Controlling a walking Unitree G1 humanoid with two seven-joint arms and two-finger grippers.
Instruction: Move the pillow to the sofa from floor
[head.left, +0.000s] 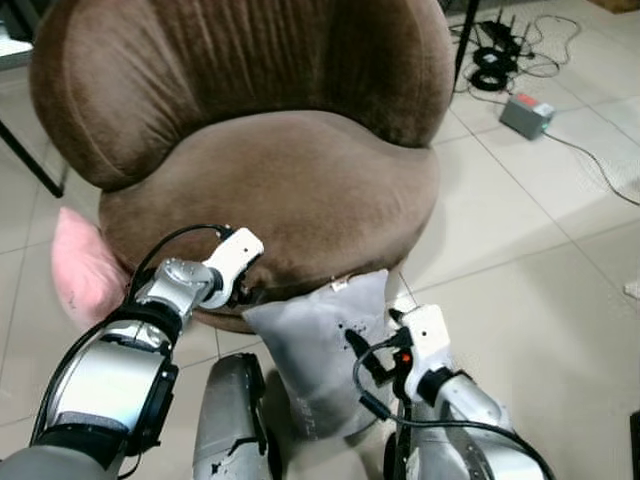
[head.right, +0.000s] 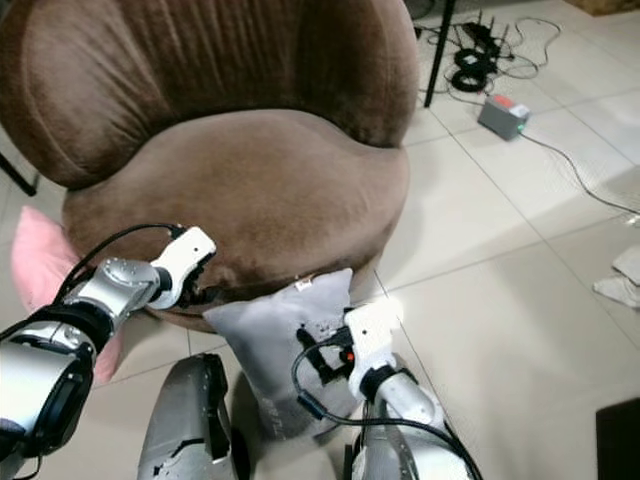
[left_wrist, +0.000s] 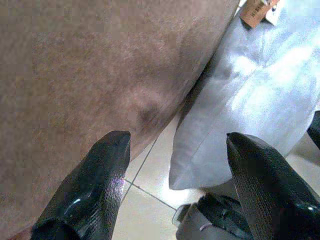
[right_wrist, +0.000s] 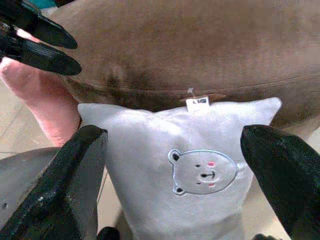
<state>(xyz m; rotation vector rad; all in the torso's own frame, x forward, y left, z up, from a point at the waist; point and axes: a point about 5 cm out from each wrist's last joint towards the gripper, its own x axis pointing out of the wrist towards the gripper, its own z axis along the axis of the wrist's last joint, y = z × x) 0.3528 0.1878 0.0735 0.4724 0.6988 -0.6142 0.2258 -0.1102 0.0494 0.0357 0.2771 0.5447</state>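
One small grey square fabric pillow with a bear print (right_wrist: 200, 170) stands upright on the white tiled floor (head.left: 520, 300), leaning on the front of the round brown velvet sofa (head.left: 280, 190).
Right gripper (right_wrist: 175, 175) spread wide, grasping nothing, faces the pillow; left gripper (left_wrist: 175, 150) also released at the pillow's 10 o'clock corner by the sofa edge. Looks light, soft, squashy, not slippery; best pinched at a top corner or seam. Pink cushion (head.left: 85, 265) at sofa's 8 o'clock.
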